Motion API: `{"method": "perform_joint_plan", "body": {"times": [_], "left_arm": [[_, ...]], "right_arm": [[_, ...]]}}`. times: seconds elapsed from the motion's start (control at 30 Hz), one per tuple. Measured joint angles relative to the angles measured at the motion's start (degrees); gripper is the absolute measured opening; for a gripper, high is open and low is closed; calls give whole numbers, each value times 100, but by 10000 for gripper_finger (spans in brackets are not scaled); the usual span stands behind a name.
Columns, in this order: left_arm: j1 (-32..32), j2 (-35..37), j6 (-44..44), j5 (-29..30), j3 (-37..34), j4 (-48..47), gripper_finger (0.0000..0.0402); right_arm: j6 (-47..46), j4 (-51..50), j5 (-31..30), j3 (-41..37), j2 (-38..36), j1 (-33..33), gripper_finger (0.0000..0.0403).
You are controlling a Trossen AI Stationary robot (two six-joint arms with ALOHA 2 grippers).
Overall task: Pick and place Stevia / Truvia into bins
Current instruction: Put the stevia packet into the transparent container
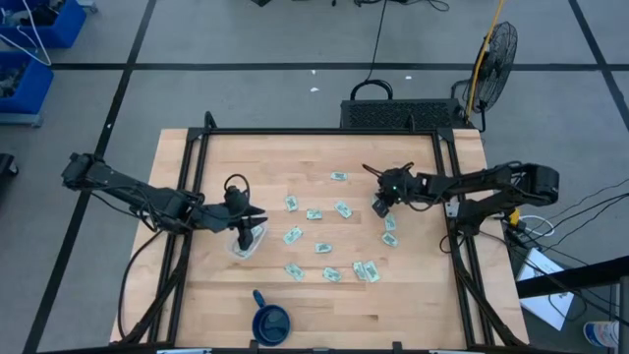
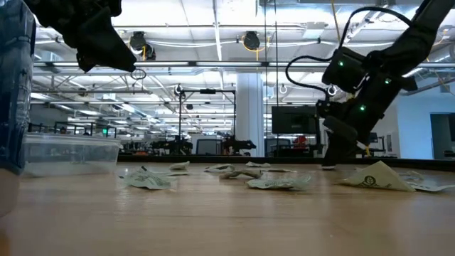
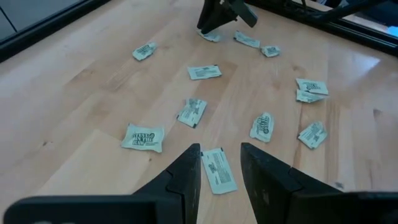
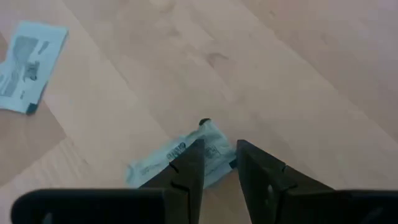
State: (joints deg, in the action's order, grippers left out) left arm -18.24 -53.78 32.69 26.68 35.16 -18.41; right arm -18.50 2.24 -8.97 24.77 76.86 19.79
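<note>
Several pale green and white sachets (image 1: 321,247) lie flat and scattered on the wooden table, right of the clear tub (image 1: 252,244), which stands on its base (image 2: 71,153). My left gripper (image 1: 256,218) hangs open, well above the tabletop (image 2: 122,62), over the tub's far rim. Through its gap in the left wrist view (image 3: 221,152) I see a sachet (image 3: 217,171) lying on the table below. My right gripper (image 1: 379,206) is down at the tabletop (image 2: 330,162) near the table's right side, part open around one crumpled sachet (image 4: 161,163). My right gripper has one end of a sachet (image 4: 217,149) between its two parted fingers (image 4: 189,163), which come from above and slant down to the wood. The sachet is buckled at that end. Its other end (image 4: 137,171) lies on the table.
A dark blue cup with a handle (image 1: 270,320) stands near the table's near edge and shows close at the left of the low view (image 2: 14,85). Black frame rails (image 1: 324,131) run along the table's far, left and right edges. Another sachet (image 4: 28,65) lies beside the right gripper.
</note>
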Motion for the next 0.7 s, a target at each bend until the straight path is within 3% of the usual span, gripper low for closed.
{"method": "perform_joint_plan", "body": {"times": [0.27,0.5,0.7], "left_arm": [[0,0,-151,45,0,0,120],[0,0,-146,46,0,0,120],[0,0,-149,202,0,-1,120]], "right_arm": [[-172,949,-12,-578,-20,0,79],[-226,1504,-8,-817,-10,2,9],[-203,2115,400,-757,13,-111,10]]}}
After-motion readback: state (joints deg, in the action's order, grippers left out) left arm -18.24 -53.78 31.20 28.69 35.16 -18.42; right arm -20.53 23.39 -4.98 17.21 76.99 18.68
